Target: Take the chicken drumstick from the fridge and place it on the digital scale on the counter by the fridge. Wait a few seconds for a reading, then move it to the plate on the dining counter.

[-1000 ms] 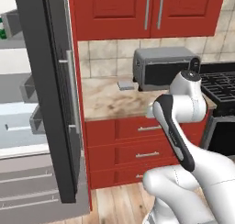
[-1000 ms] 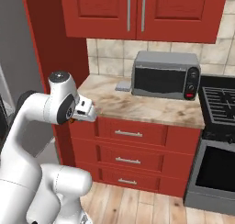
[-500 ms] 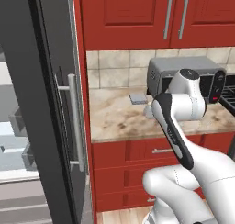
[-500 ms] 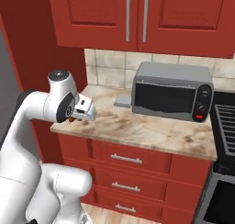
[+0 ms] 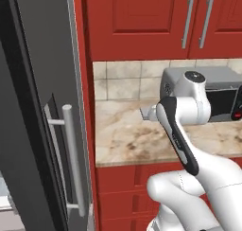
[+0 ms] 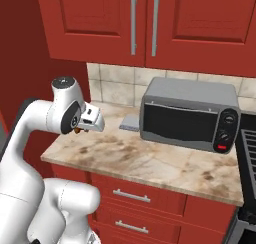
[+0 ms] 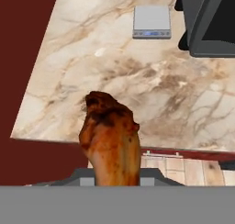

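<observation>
In the hand view the brown roasted chicken drumstick [image 7: 112, 140] stands up between the jaws of my gripper [image 7: 114, 178], which is shut on it and held over the counter's [image 7: 114, 76] front edge. The flat grey digital scale [image 7: 152, 22] lies bare further back on the counter, left of the microwave. From the right base view, my gripper [image 6: 84, 126] hangs above the counter's [image 6: 150, 163] left end with the drumstick [image 6: 77, 131] under it, the scale [image 6: 131, 122] about a hand's width to its right. The fridge's open dark door [image 5: 42, 107] stands at the left.
A grey microwave [image 6: 187, 115] sits at the back of the counter, right beside the scale. A stove [image 6: 247, 148] adjoins the counter's right end. Red cabinets [image 6: 145, 23] hang overhead. The fridge door's silver handle [image 5: 73, 159] juts out close to the arm's left.
Both base views have shifted and the counter, scale and microwave loom larger, so the base has driven nearer. My gripper stays shut on the drumstick, now over the counter's edge.
</observation>
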You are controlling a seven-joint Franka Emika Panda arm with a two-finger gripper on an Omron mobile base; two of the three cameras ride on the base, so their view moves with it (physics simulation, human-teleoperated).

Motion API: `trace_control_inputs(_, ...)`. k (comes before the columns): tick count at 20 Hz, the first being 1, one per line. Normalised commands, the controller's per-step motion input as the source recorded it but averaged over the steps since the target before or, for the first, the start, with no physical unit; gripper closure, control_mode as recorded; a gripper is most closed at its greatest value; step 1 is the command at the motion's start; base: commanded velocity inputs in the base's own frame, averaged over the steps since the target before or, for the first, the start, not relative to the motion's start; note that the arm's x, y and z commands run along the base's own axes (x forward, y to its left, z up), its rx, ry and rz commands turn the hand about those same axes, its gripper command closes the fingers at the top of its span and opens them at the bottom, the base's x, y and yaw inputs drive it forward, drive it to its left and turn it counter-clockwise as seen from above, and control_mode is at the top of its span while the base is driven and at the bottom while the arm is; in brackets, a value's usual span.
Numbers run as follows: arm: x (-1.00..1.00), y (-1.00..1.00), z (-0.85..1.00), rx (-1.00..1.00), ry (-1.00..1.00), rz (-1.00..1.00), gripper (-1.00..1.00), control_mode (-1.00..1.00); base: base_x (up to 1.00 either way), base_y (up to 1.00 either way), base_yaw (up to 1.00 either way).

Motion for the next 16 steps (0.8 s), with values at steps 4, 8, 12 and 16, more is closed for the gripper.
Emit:
trace_control_inputs(4,0.0,0.0,0.0,0.0,0.0,0.0,1.0,1.0,0.47,-0.38,0.04)
trace_control_inputs(8,0.0,0.0,0.0,0.0,0.0,0.0,1.0,1.0,0.36,-0.34,0.03)
trace_control_inputs(12,0.05,-0.03,-0.05,-0.01,0.0,0.0,1.0,-1.0,0.16,-0.1,0.02)
trace_control_inputs(16,0.4,-0.16,-0.31,-0.1,0.0,0.0,1.0,-1.0,0.0,0.0,0.0)
